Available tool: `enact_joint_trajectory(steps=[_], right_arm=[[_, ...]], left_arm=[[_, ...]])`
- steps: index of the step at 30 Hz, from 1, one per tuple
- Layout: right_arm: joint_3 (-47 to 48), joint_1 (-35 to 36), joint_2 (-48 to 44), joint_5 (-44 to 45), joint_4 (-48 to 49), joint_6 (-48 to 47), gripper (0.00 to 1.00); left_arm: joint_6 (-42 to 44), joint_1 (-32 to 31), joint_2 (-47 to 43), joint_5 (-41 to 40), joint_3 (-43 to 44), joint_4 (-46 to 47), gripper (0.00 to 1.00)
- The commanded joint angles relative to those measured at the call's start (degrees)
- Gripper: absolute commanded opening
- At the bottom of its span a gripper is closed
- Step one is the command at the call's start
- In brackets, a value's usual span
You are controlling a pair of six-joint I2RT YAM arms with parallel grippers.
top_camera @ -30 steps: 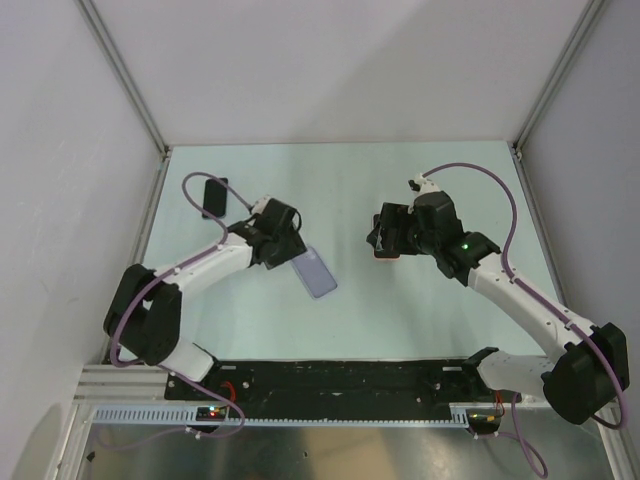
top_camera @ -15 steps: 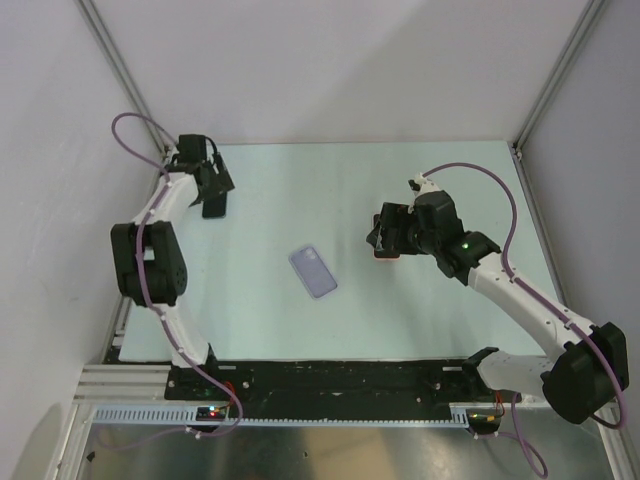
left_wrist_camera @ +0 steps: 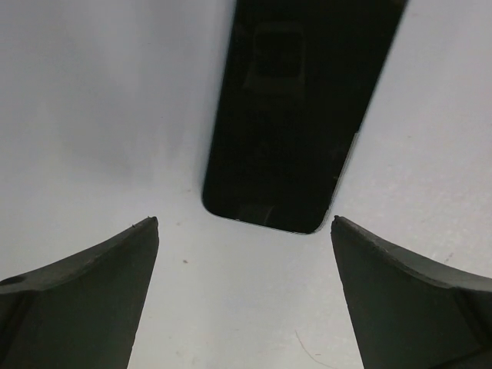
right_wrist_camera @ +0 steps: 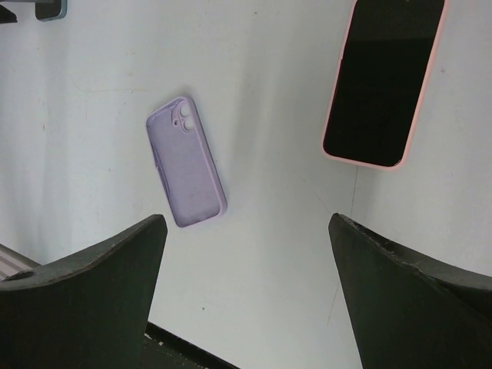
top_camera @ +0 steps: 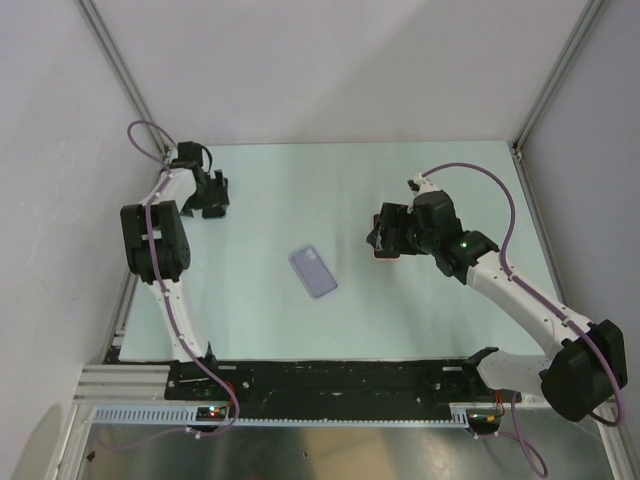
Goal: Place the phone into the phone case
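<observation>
Left arm reaches to the far left corner of the tabletop (top_camera: 330,190). We see the left pincer (left_wrist_camera: 244,224) spread wide with nothing between its fingers. The black phone (left_wrist_camera: 296,115) lies flat on the tabletop just ahead of it. The phone's near short end comes about level with the two fingertips and sits clear of both. In the top view the pincer covers part of this phone.

The purple phone case (top_camera: 313,271) lies flat near the middle of the tabletop, between the two arms. It is well apart from the black phone and touched by neither pincer. In the right wrist view its camera cut-out points toward the far side. The open inner face of the case is up.

The right pincer (right_wrist_camera: 247,219) hangs above the tabletop, wide and holding nothing. A pink-cased phone (right_wrist_camera: 383,83) lies below it, dark screen up, to the right of the purple case and apart from it.
</observation>
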Motion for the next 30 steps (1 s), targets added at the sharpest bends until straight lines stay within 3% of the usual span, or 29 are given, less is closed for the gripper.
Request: enact_joint_trajectory(steps=[1,11,23,30], right_arm=[[-0.03,-0.37,0.42,-0.4,1.78,-0.05,0.92],[0.01,-0.35,0.7,-0.58,2.07,-0.02,0.92],[0.01,-0.35,1.44,-0.71,2.37,-0.04,0.92],[-0.05,-0.36,1.69,-0.68,2.56,-0.03,0.92]], left_arm=[[2.16,1.7,0.91,2.63,4.62,-1.3,0.97],[2.66,2.09,6.66,8.33,10.99,-4.72,0.98],[2.39,1.89,11.43,8.33,17.67,-9.26,0.98],[0.91,1.69,14.07,3.6,21.74,-13.09,0.86]])
